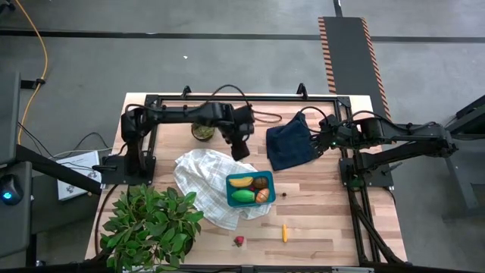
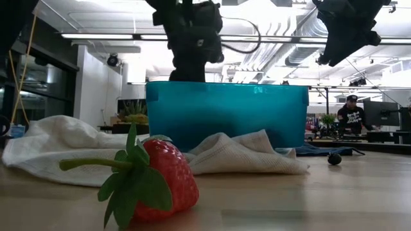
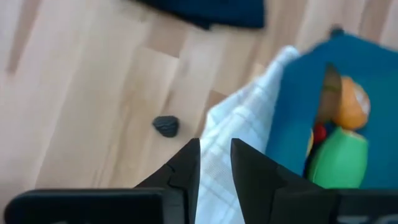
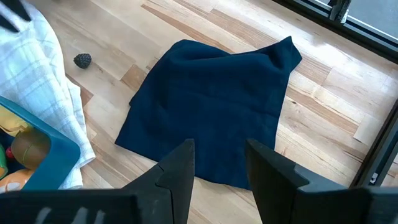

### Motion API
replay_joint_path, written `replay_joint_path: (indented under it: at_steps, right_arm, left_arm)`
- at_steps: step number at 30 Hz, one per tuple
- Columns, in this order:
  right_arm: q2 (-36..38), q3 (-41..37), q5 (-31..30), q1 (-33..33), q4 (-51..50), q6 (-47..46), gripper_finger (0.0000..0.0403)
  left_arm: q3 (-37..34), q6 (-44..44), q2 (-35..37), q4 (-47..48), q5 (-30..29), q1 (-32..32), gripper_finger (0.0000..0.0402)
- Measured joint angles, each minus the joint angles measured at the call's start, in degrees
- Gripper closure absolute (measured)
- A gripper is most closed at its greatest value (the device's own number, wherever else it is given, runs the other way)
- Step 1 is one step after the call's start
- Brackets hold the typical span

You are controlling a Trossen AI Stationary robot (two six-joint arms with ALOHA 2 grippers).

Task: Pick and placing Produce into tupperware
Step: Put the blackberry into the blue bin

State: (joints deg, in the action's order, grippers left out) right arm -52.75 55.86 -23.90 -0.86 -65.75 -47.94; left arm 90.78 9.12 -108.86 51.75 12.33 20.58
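The teal tupperware [image 1: 250, 189] stands on a white checked cloth [image 1: 201, 171], lid off. It holds a yellow banana [image 1: 241, 181], a green fruit [image 1: 242, 196], a brown round one [image 1: 261, 183] and an orange wedge [image 1: 262, 196]. On the bare wood lie a dark berry [image 1: 284, 193], a tiny carrot [image 1: 285, 233] and a red strawberry [image 1: 239, 241]. My left gripper [image 1: 241, 148] hangs above the cloth just beyond the box's far side. Its fingers [image 3: 214, 155] stand narrowly apart with nothing between them. My right gripper [image 4: 217, 162] waits open over the navy cloth [image 4: 211, 106].
A big leafy plant [image 1: 151, 224] fills the near left corner. A small potted succulent [image 1: 201, 131] stands at the far side beside my left arm. The navy cloth [image 1: 292, 144] lies far right of centre. Bare wood stretches around the carrot, near right.
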Motion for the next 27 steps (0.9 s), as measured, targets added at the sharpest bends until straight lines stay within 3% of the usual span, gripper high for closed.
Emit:
replay_joint_path:
  at_steps: [9, 13, 21, 27]
  right_arm:
    - [-0.01, 0.00, 0.00, -0.02, 0.02, 0.44, 0.0269]
    - [-0.01, 0.00, -0.02, -0.01, 0.02, 1.00, 0.0269]
    - [0.00, 0.00, -0.04, -0.01, 0.04, 1.92, 0.0269]
    - [-0.01, 0.00, -0.04, -0.02, 0.04, 1.92, 0.0269]
  left_arm:
    - [0.00, 11.11, 0.00, -0.97, -1.07, 5.69, 0.0317]
    - [0.00, 5.97, 0.00, -2.09, -1.12, 6.50, 0.0318]
    - [0.00, -15.64, 0.00, -2.26, -2.79, 4.97, 0.0317]
    - [0.00, -11.50, 0.00, -2.20, -8.99, 4.97, 0.0318]
